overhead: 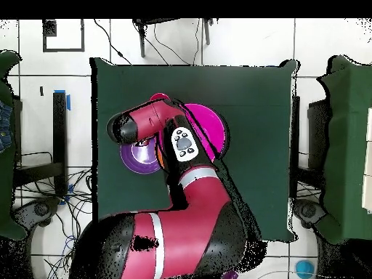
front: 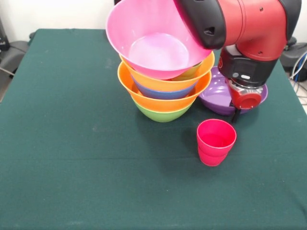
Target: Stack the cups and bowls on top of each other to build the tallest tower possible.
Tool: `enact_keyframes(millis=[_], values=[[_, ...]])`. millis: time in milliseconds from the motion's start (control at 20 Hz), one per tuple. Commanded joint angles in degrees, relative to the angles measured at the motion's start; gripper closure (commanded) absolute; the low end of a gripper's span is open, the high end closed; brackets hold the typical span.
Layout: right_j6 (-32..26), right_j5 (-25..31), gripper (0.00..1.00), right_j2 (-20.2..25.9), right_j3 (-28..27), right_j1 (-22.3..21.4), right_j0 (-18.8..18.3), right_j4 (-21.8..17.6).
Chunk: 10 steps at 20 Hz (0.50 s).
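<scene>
A: Five bowls make up the tower [front: 163, 76] as you see it from the front: green bowl [front: 163, 114] as base, orange bowl [front: 160, 98] on it, blue bowl [front: 165, 92] inside that, a second orange bowl [front: 172, 81] above, and the pink bowl [front: 153, 40] on top, tilted so its mouth faces the camera.

B: Where does the purple bowl [front: 213, 98] sit for you?

A: Just beside the tower, on the side where the arm [front: 249, 28] comes down, resting on the green table cloth [front: 72, 143]. The gripper [front: 236, 114] hangs over the purple bowl's near rim.

B: Can you read the jaws?

A: No. You get only a dark tip below the red wrist part, so I cannot tell whether they are wide, narrow or holding anything.

B: And the cups?

A: Two red pieces sit nested upright as one red cup [front: 216, 141], nearer the camera than the purple bowl and apart from the tower. In the overhead view the arm covers most of the tower; you see the pink bowl [overhead: 211, 131] and a part of the purple bowl [overhead: 136, 158] next to it.
</scene>
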Motion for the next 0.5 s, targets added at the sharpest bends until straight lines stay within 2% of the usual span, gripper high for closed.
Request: enact_keyframes(millis=[50, 300, 500], values=[[3.8, 4.4, 1.0, -3.1, 6.0, -0.5, -1.0, -2.0], [5.0, 3.6, 1.0, -3.3, 6.0, -0.1, -0.9, -1.9], [6.4, 4.8, 1.0, -3.3, 6.8, -1.6, -0.1, -0.7]])
